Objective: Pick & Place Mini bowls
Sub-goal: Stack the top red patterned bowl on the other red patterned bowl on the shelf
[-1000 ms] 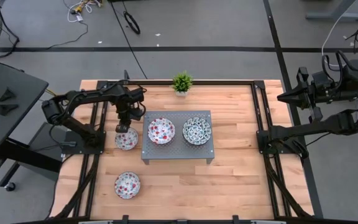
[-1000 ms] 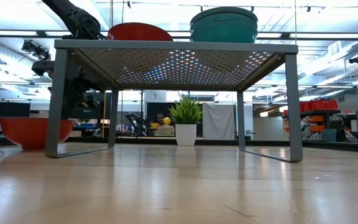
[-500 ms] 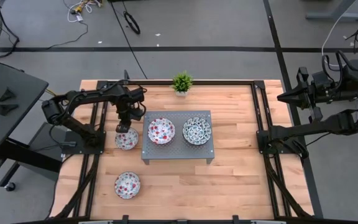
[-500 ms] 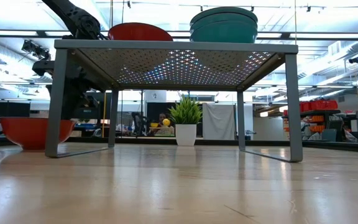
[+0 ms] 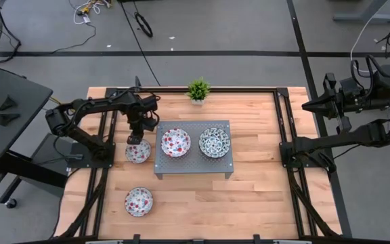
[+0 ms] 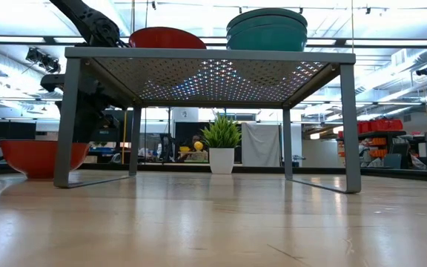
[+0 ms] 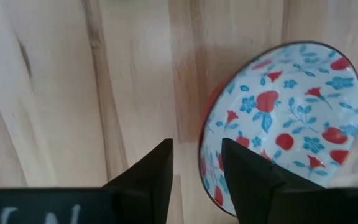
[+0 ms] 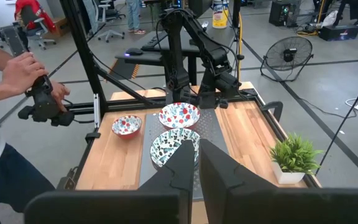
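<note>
The red-spotted bowl [image 5: 138, 151] sits on the table [image 5: 249, 203] just left of the metal stand [image 5: 193, 167], unmoved since earlier. The left gripper [image 7: 196, 163] has loosened, fingers now straddling its rim. The right gripper [image 8: 196, 163] waits aside, nearly closed, empty.

Pale planked wooden tabletop [image 5: 202, 196]: smooth, satin sheen. Grey perforated metal stand [image 5: 193, 167]: matt. Red-flowered white ceramic bowls [image 7: 291, 118]: glossy glaze. Dark blue-green patterned ceramic bowl [image 5: 214, 142]: glossy. Black gripper fingers [image 7: 148, 177]: matt.
</note>
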Controlling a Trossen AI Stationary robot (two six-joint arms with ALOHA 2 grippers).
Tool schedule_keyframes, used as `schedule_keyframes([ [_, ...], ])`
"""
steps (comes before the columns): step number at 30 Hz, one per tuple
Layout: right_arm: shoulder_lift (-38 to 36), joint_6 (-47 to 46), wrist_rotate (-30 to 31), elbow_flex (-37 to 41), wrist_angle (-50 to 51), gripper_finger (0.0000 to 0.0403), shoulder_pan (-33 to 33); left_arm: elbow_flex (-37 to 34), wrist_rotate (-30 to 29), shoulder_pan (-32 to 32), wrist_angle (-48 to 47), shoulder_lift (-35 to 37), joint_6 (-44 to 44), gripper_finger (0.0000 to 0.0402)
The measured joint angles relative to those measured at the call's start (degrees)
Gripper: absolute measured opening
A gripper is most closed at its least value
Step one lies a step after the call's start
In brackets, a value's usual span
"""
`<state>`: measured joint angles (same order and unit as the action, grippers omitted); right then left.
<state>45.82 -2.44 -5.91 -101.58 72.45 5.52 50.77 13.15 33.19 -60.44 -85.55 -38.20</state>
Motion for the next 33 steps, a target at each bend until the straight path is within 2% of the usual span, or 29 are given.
schedule_keyframes([
  [16, 0.0, 0.0, 0.0, 0.0, 0.0, 0.0029, 0.0, -3.7, -0.4, -0.9, 1.5, 0.0, 1.5, 0.0139],
  [20, 0.0, 0.0, 0.0, 0.0, 0.0, 0.0029, 0.0, -3.7, -0.2, -0.9, 1.4, 0.0, 1.5, 0.0105],
  [26, 0.0, 0.0, 0.0, 0.0, 0.0, 0.0029, 0.0, -3.6, 0.8, -0.9, 0.8, 0.0, 1.5, 0.0018],
  [33, 0.0, 0.0, 0.0, 0.0, 0.0, 0.0029, 0.0, -3.6, 1.5, -0.9, -0.1, 0.1, 1.1, 0.001],
])
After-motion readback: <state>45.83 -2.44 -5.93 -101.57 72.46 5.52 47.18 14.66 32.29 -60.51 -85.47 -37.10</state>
